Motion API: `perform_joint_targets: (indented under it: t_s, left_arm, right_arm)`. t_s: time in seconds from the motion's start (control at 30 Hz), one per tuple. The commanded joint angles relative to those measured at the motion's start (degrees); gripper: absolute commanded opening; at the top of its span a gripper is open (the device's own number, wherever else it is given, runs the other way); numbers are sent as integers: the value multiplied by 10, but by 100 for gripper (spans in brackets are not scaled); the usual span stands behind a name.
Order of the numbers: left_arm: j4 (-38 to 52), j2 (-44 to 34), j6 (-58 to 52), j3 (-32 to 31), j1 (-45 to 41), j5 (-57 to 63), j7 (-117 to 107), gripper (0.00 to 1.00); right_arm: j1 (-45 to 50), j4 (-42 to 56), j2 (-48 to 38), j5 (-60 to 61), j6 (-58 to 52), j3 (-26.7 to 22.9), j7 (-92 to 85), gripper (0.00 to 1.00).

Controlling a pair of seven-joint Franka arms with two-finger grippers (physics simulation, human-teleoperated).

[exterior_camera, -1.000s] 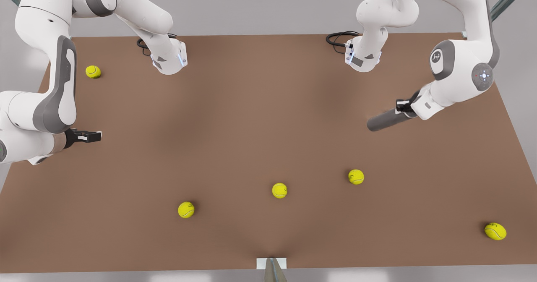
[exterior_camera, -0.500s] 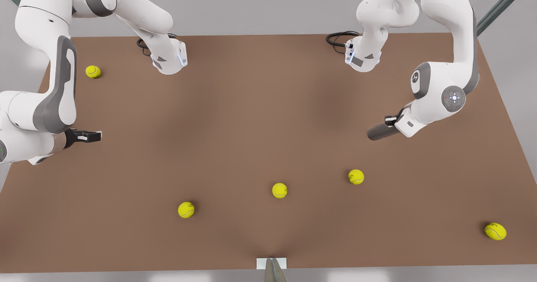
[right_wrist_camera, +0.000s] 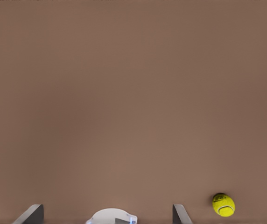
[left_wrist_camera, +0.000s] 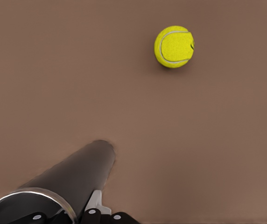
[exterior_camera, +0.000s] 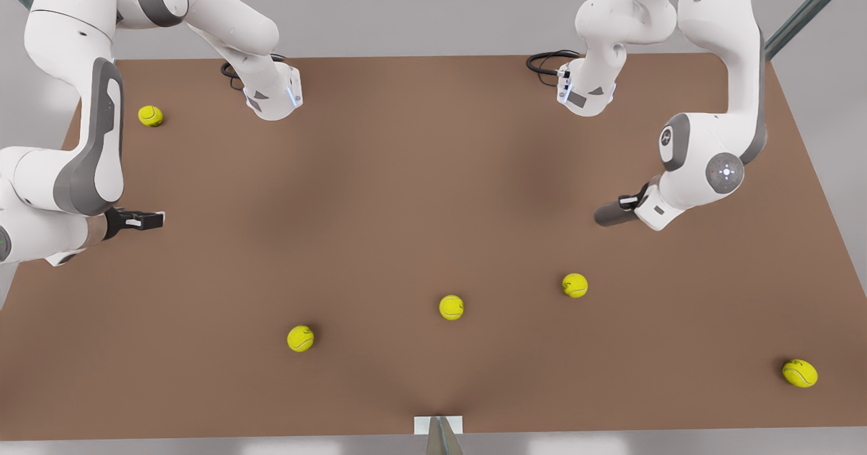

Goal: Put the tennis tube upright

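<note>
The tennis tube (exterior_camera: 613, 214) is a dark grey cylinder held above the table at the front view's right, steeply tilted. My left gripper (exterior_camera: 634, 202) is shut on it near its upper end. In the left wrist view the tennis tube (left_wrist_camera: 77, 175) points away from the camera down toward the table, with its pale rim nearest the camera and my left gripper (left_wrist_camera: 94, 215) beside that rim. My right gripper (exterior_camera: 145, 219) waits open at the front view's left, holding nothing. In the right wrist view my right gripper (right_wrist_camera: 106, 211) hangs over bare table.
Yellow tennis balls lie on the brown table (exterior_camera: 406, 191): one at the far left (exterior_camera: 150, 116), three toward the front (exterior_camera: 300, 338) (exterior_camera: 451, 307) (exterior_camera: 575, 285), one near the right corner (exterior_camera: 800, 373). The left wrist view shows a ball (left_wrist_camera: 174, 46), the right wrist view another (right_wrist_camera: 223, 204).
My left arm has swung its wrist over and tipped the tube steeper, so the tube looks shorter from the front. The right arm has not moved.
</note>
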Motion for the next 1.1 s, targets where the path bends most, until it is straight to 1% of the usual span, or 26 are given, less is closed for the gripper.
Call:
perform_joint_targets:
  t_s: [0.0, 0.03, 0.07, 0.1, 0.13, 0.17, 0.2, 0.73, 0.83, 1.07]
  left_arm:
    - [0, 0, 0, 0, 1, -5, 0, 21]
    - [0, 0, -2, 0, 1, -5, 0, 27]
    - [0, -1, -3, 0, 1, -4, 1, 45]
    - [1, -1, -6, 0, 1, -4, 1, 55]
    - [0, -1, -6, 0, 1, -4, 1, 77]
    - [0, -3, -6, 0, 0, -4, 1, 90]
    - [0, -3, -7, 0, -1, -4, 1, 93]
    - [3, -30, -53, -1, -5, -4, -12, 93]
    - [26, -31, -74, -3, -5, -4, -12, 93]
    - [52, -31, -109, -6, -5, -3, -22, 93]
  right_arm:
    - [0, 0, 0, 0, 0, 0, 0, 100]
    - [0, 0, 0, 0, 1, 0, -1, 100]
    - [1, 0, 0, 0, 1, 0, 0, 100]
    - [1, 0, 0, 0, 1, 0, 0, 100]
    - [1, 0, 0, 0, 1, 0, 0, 100]
    - [1, 0, 0, 0, 1, 0, 0, 100]
    - [1, 1, 0, 0, 1, 1, 0, 100]
    - [0, 4, 3, 0, 1, 1, 0, 100]
    - [25, 9, 2, -2, 3, 1, 4, 100]
    - [25, 30, 2, -3, 23, 1, 21, 100]
